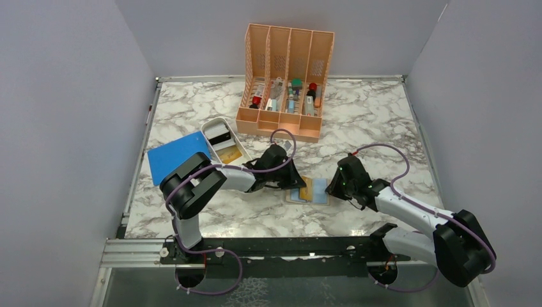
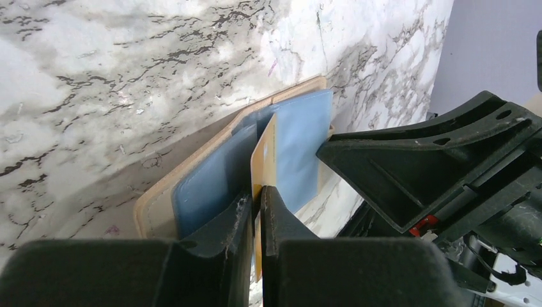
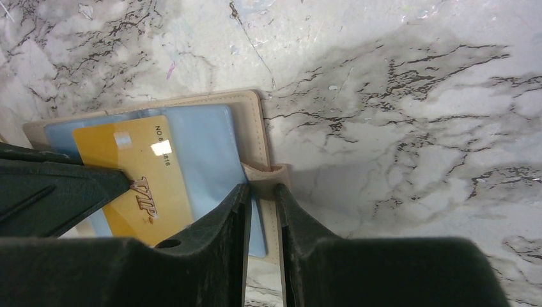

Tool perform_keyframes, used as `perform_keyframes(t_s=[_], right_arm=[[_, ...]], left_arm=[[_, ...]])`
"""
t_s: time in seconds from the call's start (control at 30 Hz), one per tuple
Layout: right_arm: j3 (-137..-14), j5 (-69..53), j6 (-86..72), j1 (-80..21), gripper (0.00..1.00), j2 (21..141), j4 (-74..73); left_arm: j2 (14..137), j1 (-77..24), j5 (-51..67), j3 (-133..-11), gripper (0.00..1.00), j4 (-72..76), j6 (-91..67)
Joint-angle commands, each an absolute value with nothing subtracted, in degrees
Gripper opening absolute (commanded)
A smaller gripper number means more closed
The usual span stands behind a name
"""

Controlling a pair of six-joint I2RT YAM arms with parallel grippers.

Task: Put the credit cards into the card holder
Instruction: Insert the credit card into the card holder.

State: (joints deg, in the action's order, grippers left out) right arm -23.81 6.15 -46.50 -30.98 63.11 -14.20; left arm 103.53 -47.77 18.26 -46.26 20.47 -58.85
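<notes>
Gold card [image 2: 265, 150], pinched edge-on in our left tool [image 2: 257, 192], stands over the open holder [image 3: 252, 105], whose right tab [image 3: 262, 171] our right tool [image 3: 261, 188] clamps.

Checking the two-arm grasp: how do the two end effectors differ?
The left end effector pinches the gold card, angled over the blue sleeves; the right end effector pinches the tan tab of the card holder. In the top view, the left approaches from the left, the right from the right. Both are shut.
</notes>
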Motion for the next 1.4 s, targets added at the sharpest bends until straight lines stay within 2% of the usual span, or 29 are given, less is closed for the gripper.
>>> perform_keyframes(t_s=[0.0, 0.13, 0.43, 0.67, 1.1, 1.37], right_arm=[[-22.0, 5.7, -46.6, -30.7, 0.25, 64.6, -14.1], [-22.0, 5.5, -46.5, -30.7, 0.26, 64.8, -13.9], [-22.1, 5.7, -47.0, -30.7, 0.25, 64.6, -14.1], [-22.0, 5.5, -46.8, -30.7, 0.26, 64.1, -14.0], [-21.0, 4.4, -46.7, -30.7, 0.26, 64.5, -13.2], [-22.5, 3.9, -46.4, -30.7, 0.26, 65.8, -13.0]], left_arm=[[104.5, -48.3, 16.8, -45.7, 0.12, 20.8, -57.4], [104.9, -48.5, 15.7, -46.1, 0.12, 18.8, -57.0], [104.2, -49.0, 13.3, -49.4, 0.26, 13.0, -54.8], [103.9, -49.7, 13.0, -49.9, 0.32, 11.9, -54.7], [104.5, -52.3, 12.4, -51.1, 0.37, 10.2, -55.3], [102.5, -52.3, 5.8, -54.8, 0.40, 0.2, -50.5]])
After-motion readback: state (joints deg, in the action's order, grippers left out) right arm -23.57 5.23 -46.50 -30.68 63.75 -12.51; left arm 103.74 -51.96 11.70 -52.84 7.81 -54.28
